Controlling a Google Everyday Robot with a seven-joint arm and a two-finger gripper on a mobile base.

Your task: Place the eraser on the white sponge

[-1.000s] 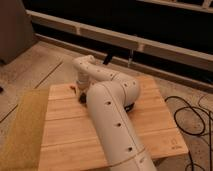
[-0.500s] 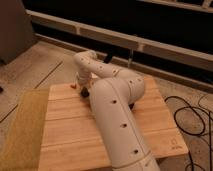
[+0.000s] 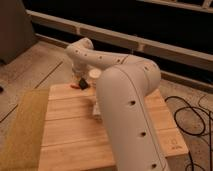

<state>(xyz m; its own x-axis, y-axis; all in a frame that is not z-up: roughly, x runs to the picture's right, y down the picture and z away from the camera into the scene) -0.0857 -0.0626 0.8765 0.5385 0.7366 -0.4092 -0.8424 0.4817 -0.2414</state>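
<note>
My gripper (image 3: 80,81) hangs at the end of the white arm (image 3: 125,100), raised over the far left corner of the wooden table (image 3: 75,135). A thin red-orange stick (image 3: 75,86) lies just below it. The cream round cylinder (image 3: 94,76) stands right beside the gripper. A small pale lump (image 3: 95,108) peeks out at the arm's left edge near the table's middle. The small dark block between the gripper's fingers is likely the eraser.
The bulky arm covers the middle and right of the table. A yellow-green mat (image 3: 22,130) lies along the table's left side. Black cables (image 3: 192,115) lie on the floor to the right. A dark rail wall (image 3: 150,30) runs behind.
The gripper has risen, still at the far left corner. The arm's elbow has swung right and its big link now fills more of the view.
</note>
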